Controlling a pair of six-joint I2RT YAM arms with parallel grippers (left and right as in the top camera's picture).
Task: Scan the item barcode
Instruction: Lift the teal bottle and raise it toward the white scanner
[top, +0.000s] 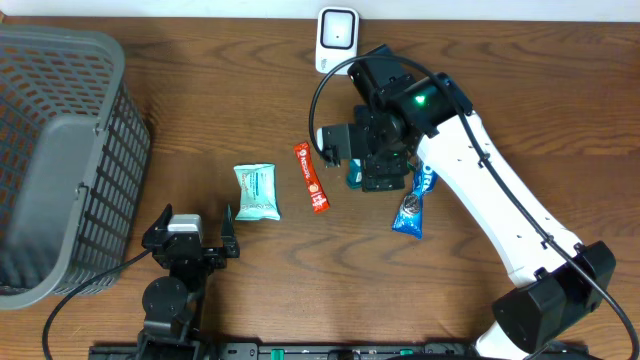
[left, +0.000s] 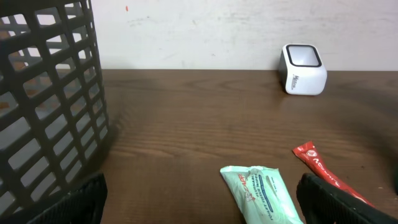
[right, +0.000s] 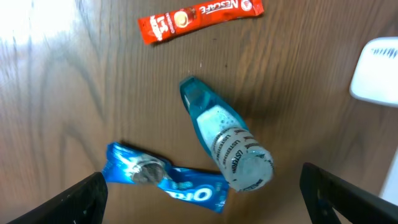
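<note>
The right pincer (top: 380, 165) hangs with its jaws wide apart and empty over the teal mouthwash bottle (right: 225, 144), which stands upright on the tabletop (right: 74, 112) directly beneath it. To grasp it well, I'd centre on the bottle's body and close across its narrow width, clear of the blue Oreo packet (right: 168, 180) just beside it. The left pincer (top: 195, 238) rests with jaws apart, holding nothing. Only the right wrist view shows the bottle's label. Overhead the arm hides most of the bottle, yet the white scanner (top: 337, 38) shows whole, just beyond the right pincer
</note>
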